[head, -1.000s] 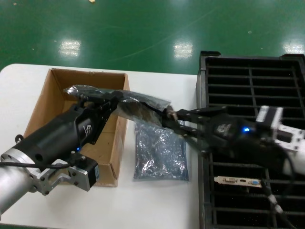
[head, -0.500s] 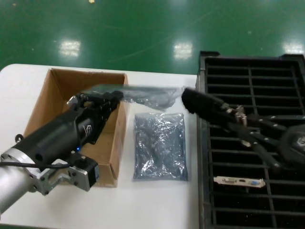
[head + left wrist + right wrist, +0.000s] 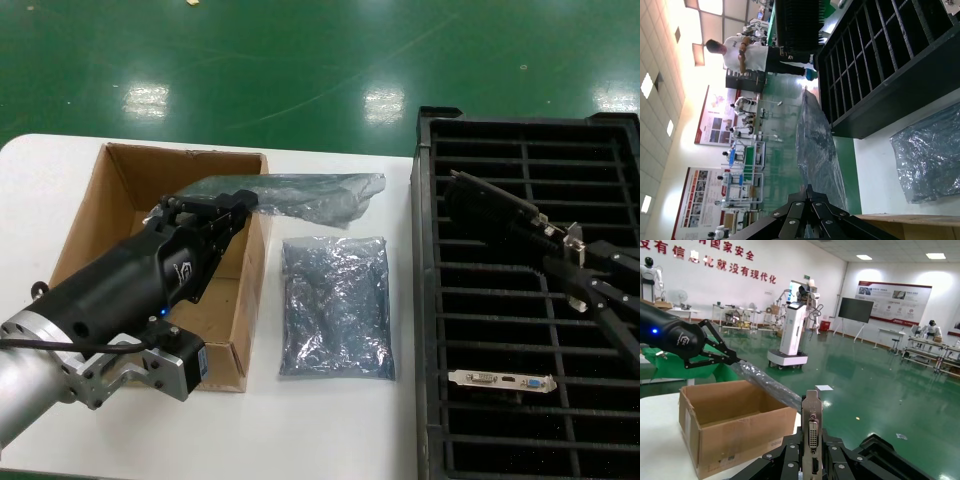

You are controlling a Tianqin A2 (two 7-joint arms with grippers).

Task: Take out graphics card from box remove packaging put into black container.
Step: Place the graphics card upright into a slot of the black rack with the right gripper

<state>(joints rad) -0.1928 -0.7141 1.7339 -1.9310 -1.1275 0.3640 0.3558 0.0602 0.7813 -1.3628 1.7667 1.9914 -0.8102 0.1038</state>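
Right gripper arm runs off the head view's right edge, body unseen. Black container cut by right and bottom edges. Left arm cut off at lower left; it hides part of the box floor. In the left wrist view, left gripper fingertips sit at the bottom edge, and where they meet the packaging is hard to make out. In the right wrist view, only the bracket end of the graphics card shows.

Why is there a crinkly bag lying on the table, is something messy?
Nothing is broken or spilled. One empty grey bag lies flat on the white table between the box and the black container. The left hand holds a second empty bag in the air, and the right hand holds the bare graphics card.
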